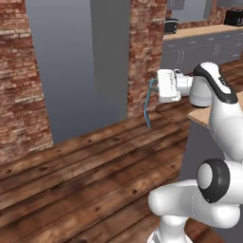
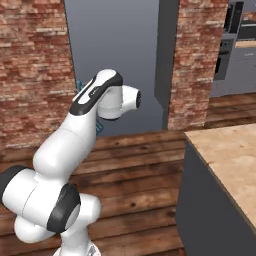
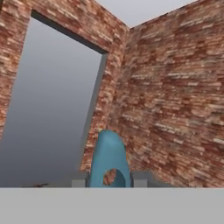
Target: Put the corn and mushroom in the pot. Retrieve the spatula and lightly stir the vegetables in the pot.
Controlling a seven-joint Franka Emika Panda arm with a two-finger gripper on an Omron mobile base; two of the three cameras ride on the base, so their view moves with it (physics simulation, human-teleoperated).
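**Spatula in hand, pot still to be reached**

The white two-finger gripper (image 1: 153, 90) at the end of the white arm is clamped on the slim teal spatula with its long handle (image 1: 148, 105). In the left base view the tool hangs from the hand with its long axis near vertical, bowing slightly, its lower end pointing at the brown wooden plank floor (image 1: 85, 180). In the hand view the rounded teal end of the spatula (image 3: 109, 161) rises between the 2 grey finger tips (image 3: 141, 178), which press in on it from either side.

The hand is held out sideways, facing a red brick wall (image 1: 21, 76) and a flat grey panel (image 1: 71, 61), so the gripper points away from any worktop. A light wooden counter top (image 2: 230, 160) lies near the base on the robot's right, well apart from the tool. My judgement: the next move turns on swinging the arm or driving the base towards the cooking area, since the spatula now faces open floor.

Counted: 1 spatula, 1 gripper, 1 arm, 1 near counter.
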